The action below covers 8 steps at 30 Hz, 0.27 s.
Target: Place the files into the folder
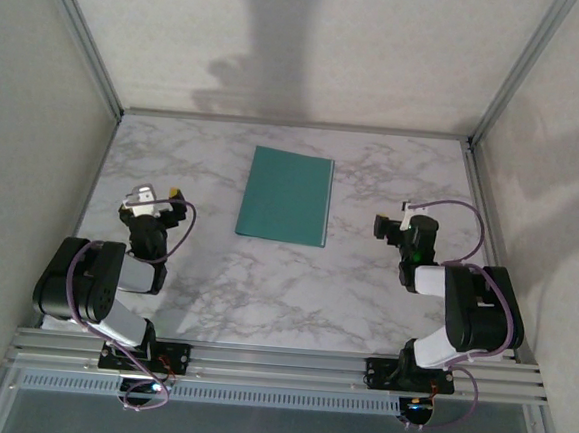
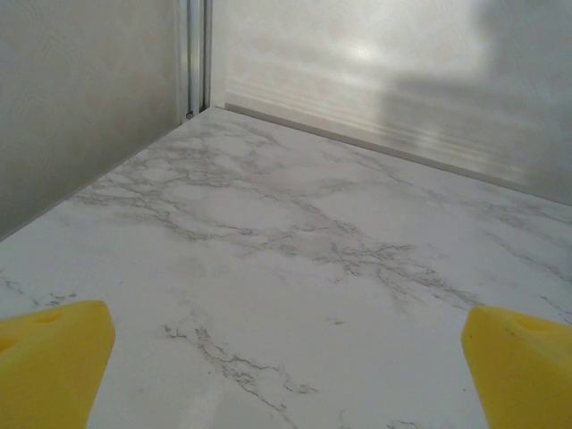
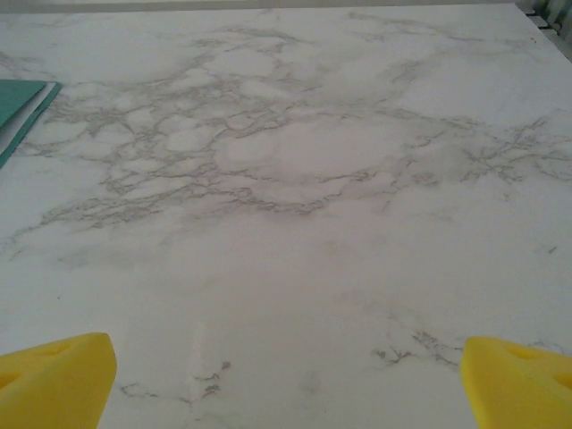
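Observation:
The folder (image 1: 286, 195) lies shut and flat on the marble table (image 1: 263, 295), a teal-green rectangle at mid-table towards the back. Its far right corner (image 3: 20, 112) shows at the left edge of the right wrist view, where a pale strip runs between two teal layers; whether that strip is the files I cannot tell. No loose files are in view. My left gripper (image 1: 155, 196) (image 2: 286, 357) hovers left of the folder, open, with bare marble between its yellow fingertips (image 2: 54, 357). My right gripper (image 1: 394, 217) (image 3: 286, 375) stands right of the folder, open and holding nothing.
Pale walls with aluminium posts (image 1: 83, 35) enclose the table on the left, back and right. The back left corner post (image 2: 195, 54) stands ahead of the left gripper. Bare marble lies between each gripper and the folder.

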{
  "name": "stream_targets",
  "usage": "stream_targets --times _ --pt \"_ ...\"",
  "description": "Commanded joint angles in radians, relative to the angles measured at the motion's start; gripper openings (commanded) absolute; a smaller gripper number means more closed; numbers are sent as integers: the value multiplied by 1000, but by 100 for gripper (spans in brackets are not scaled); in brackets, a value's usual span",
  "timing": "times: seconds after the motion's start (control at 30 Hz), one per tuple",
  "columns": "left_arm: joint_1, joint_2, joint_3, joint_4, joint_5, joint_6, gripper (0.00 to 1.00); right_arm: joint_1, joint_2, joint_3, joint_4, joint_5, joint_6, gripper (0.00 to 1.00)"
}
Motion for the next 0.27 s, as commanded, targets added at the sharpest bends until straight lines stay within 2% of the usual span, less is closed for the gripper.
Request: stream_targets --times 0.0,0.23 --pt "7 8 -4 40 9 11 100 -10 6 -3 41 -20 -13 99" --pt "7 8 -3 39 9 11 99 -12 6 -1 40 -23 -12 99"
